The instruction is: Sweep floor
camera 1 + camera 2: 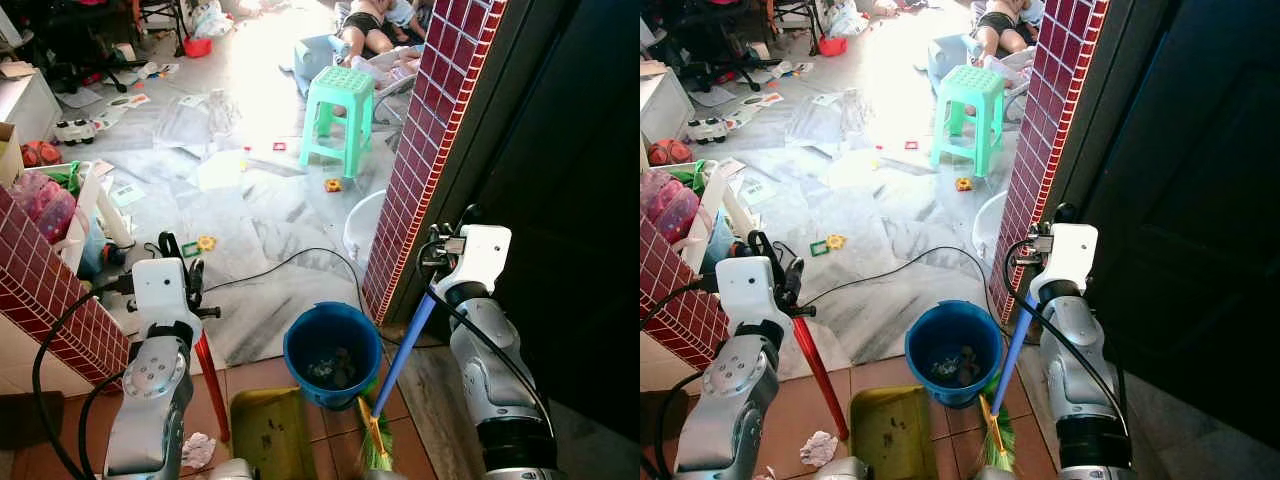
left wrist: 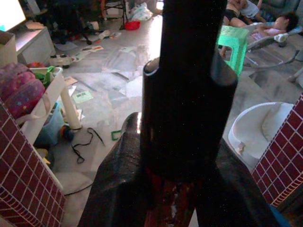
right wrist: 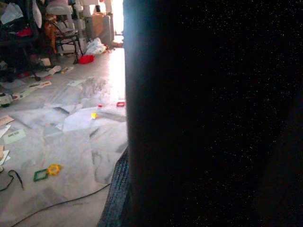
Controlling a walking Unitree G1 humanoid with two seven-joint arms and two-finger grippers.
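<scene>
My left gripper (image 1: 183, 272) is shut on the red handle (image 1: 211, 375) of a yellow-green dustpan (image 1: 265, 432) that rests on the terracotta tiles at my feet. In the left wrist view the handle (image 2: 187, 94) runs up between the black fingers (image 2: 118, 189). My right gripper (image 1: 442, 262) is shut on the blue broom handle (image 1: 406, 345), which slants down to green and yellow bristles (image 1: 372, 447) beside the dustpan. A blue bucket (image 1: 300, 340) with scraps inside stands between the two tools. A crumpled white paper (image 1: 818, 447) lies left of the dustpan.
A red tiled pillar (image 1: 430, 150) and a dark door (image 1: 570, 200) close off the right. A tall tiled pillar (image 1: 50, 290) stands left. A black cable (image 1: 290, 262), a white tub (image 1: 362, 225), a green stool (image 1: 340, 105), scattered toys and papers lie ahead. A person (image 1: 365, 25) lies far back.
</scene>
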